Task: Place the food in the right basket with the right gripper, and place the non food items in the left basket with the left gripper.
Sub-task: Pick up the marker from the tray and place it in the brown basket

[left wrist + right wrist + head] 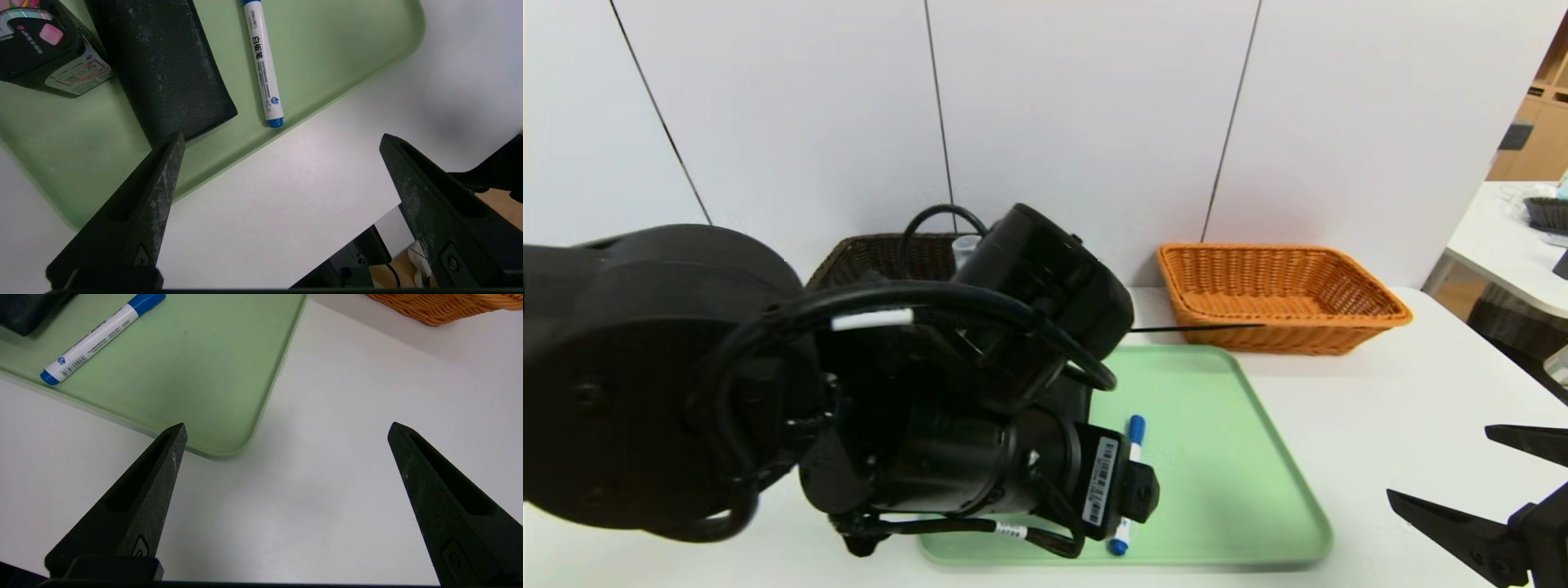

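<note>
Green tray [1241, 457]: sitting on white table [1380, 392], centre-front, w/ three items showing on it.

Item 1, whiteboard marker [262, 61]: white barrel, blue cap & blue end, lying flat on tray near its front edge. Non-food.

Item 2, black eraser-like block [163, 69]: lying flat on tray just beside the marker, not touching it. Exact type can't be told.

Item 3, dark printed packet w/ pink graphics [49, 53]: lying on tray on the far side of the black block from the marker; whether they touch can't be told. Contents can't be told.

Dark wicker basket [882, 257]: standing at back of table on robot's left, mostly hidden behind the arm; something pale showing at its rim, unclear.

Orange wicker basket [1278, 294]: standing at back on robot's right, beyond tray's far right corner; nothing showing inside it.

Left hand [282, 139]: hanging over tray's front edge, angled downward, fingers spread wide, gripping nothing; marker & black block lying just past the fingertips.

Right hand [286, 428]: hanging low over bare table right of the tray near its front corner, fingers spread wide, gripping nothing.
</note>
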